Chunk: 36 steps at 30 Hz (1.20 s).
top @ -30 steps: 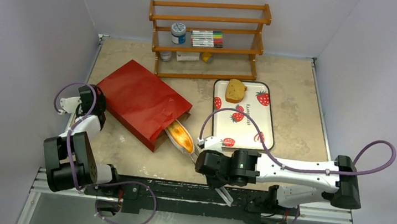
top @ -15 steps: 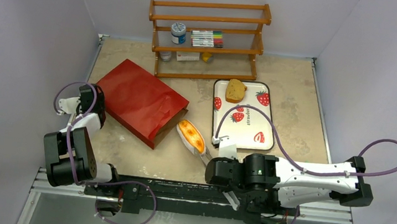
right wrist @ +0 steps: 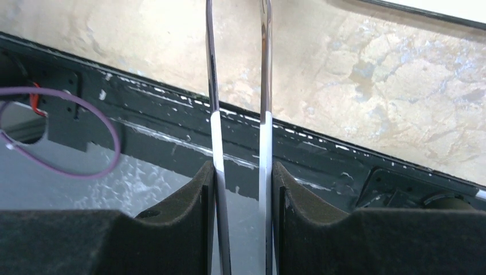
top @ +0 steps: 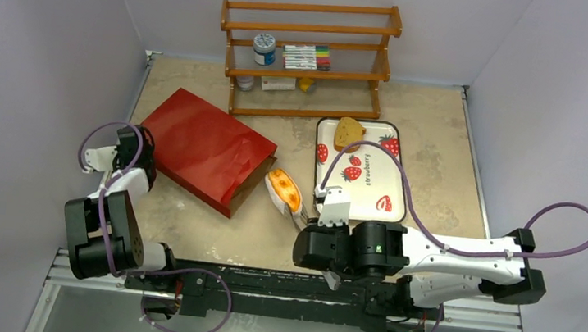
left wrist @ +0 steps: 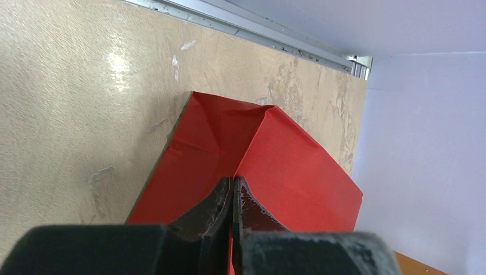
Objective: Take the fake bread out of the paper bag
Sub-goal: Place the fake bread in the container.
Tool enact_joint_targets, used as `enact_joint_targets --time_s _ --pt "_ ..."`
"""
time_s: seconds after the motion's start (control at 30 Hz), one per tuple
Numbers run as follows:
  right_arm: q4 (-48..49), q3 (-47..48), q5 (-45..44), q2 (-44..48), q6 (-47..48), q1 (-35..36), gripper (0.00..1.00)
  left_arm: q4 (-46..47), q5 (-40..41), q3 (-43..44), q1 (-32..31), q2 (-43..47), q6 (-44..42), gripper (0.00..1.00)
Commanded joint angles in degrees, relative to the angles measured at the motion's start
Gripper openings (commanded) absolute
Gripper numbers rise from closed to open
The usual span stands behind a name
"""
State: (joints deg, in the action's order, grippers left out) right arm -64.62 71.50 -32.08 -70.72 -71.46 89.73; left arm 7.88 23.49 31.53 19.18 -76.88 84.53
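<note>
The red paper bag [top: 206,150] lies on its side, with its brown-lined mouth facing right. My left gripper [top: 145,142] is shut on the bag's closed left end; in the left wrist view its jaws [left wrist: 233,184] pinch a fold of the red paper [left wrist: 286,166]. My right gripper [top: 317,244] is shut on metal tongs [right wrist: 265,114], both arms pressed between the pads. The tongs' tips hold an orange-glazed fake bread [top: 284,190] just outside the bag's mouth, between the bag and the tray. The bread is out of view in the right wrist view.
A strawberry-print tray [top: 382,196] lies right of the bread with a brown bread slice [top: 349,133] at its far end. A wooden shelf [top: 306,56] with jars and markers stands at the back. The black base rail [right wrist: 172,109] runs under the tongs.
The tongs have drawn the orange bread fully out of the bag's mouth, first to the right and then a little farther from me, toward the tray. The left gripper has stayed on the bag.
</note>
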Motion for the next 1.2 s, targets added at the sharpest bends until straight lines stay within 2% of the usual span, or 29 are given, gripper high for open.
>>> enact_joint_targets --time_s 0.0,0.23,0.57,0.73,0.83,1.03,1.17 --pt "-1.2 5.5 -9.1 -0.8 -3.6 0.4 0.01 -1.8 3.9 1.5 0.9 2.7 0.8 0.0" --pt "-1.7 9.2 -16.0 -3.8 -4.8 0.0 0.01 -3.8 4.5 0.4 1.2 5.5 0.7 0.0" --pt "-1.5 16.6 -24.1 -6.8 1.7 -8.2 0.02 -7.3 4.0 0.5 1.9 9.2 -0.1 0.0" --pt "0.9 16.9 -22.8 -7.1 5.4 -11.7 0.02 -7.7 3.1 1.1 2.0 9.3 -0.5 0.0" --pt "0.2 16.6 -22.4 -7.2 4.0 -11.7 0.01 -7.9 2.9 1.3 2.0 9.2 -0.5 0.0" --pt "-1.3 17.0 -26.7 -5.2 3.1 -12.0 0.0 -7.9 2.9 1.0 2.0 9.5 -1.0 0.0" --pt "-1.2 16.2 -27.1 -4.1 3.9 -14.6 0.0 -7.9 2.9 0.9 2.0 9.5 -1.1 0.0"
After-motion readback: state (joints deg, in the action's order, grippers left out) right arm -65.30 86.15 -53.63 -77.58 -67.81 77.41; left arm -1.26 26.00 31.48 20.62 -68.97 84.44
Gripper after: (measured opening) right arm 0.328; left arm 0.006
